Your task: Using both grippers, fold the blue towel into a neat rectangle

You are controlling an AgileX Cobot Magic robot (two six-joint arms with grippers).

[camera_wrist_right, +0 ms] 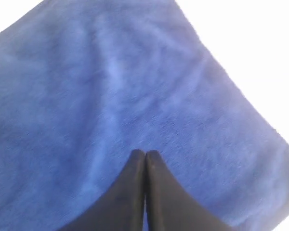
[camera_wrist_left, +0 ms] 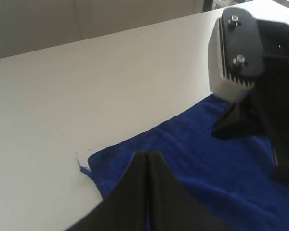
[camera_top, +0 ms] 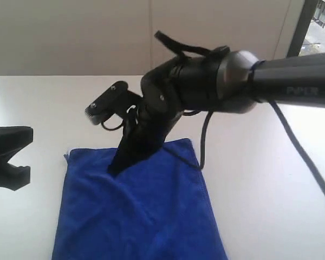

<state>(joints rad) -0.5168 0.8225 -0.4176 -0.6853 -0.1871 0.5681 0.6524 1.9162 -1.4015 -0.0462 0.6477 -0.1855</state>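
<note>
The blue towel (camera_top: 151, 216) lies spread flat on the white table, its far edge toward the wall. My right gripper (camera_top: 115, 168) reaches in from the upper right above the towel's far part. Its jaws are shut, tips well above the cloth, with nothing seen between them (camera_wrist_right: 145, 153). The towel (camera_wrist_right: 111, 72) fills the right wrist view. My left gripper (camera_top: 21, 157) hovers left of the towel, off the cloth. In the left wrist view its jaws (camera_wrist_left: 148, 153) are shut and empty, pointing at the towel's corner (camera_wrist_left: 98, 161), where a loose thread (camera_wrist_left: 82, 166) sticks out.
The white table (camera_top: 271, 179) runs to a pale wall behind. The right arm's grey link (camera_top: 292, 86) and its black cable (camera_top: 303, 157) hang over the table's right side. The right wrist's camera block (camera_wrist_left: 231, 48) stands above the towel's far edge.
</note>
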